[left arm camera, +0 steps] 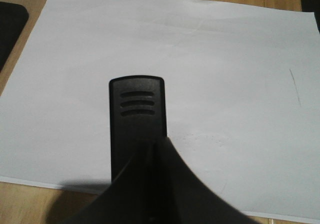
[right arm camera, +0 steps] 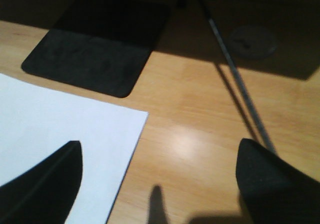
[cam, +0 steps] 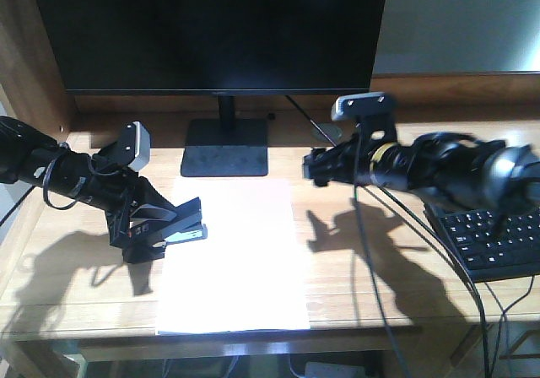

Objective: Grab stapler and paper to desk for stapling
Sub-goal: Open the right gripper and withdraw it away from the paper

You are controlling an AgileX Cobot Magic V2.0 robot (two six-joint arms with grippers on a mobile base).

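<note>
Small black stapler [left arm camera: 137,114], three grooves on its top, shows only its front; its rear is hidden in the left gripper [left arm camera: 150,156], which is clamped on it over the left edge of the large white paper sheet [left arm camera: 215,59]; that sheet, bearing one faint short line, lies flat on the light-wood desk [cam: 337,294]; right gripper [right arm camera: 160,179] hovers, fingers apart, beside the sheet's far corner; black keyboard [cam: 494,239] is cut off at the frame edge, its legends too small to read.
</note>
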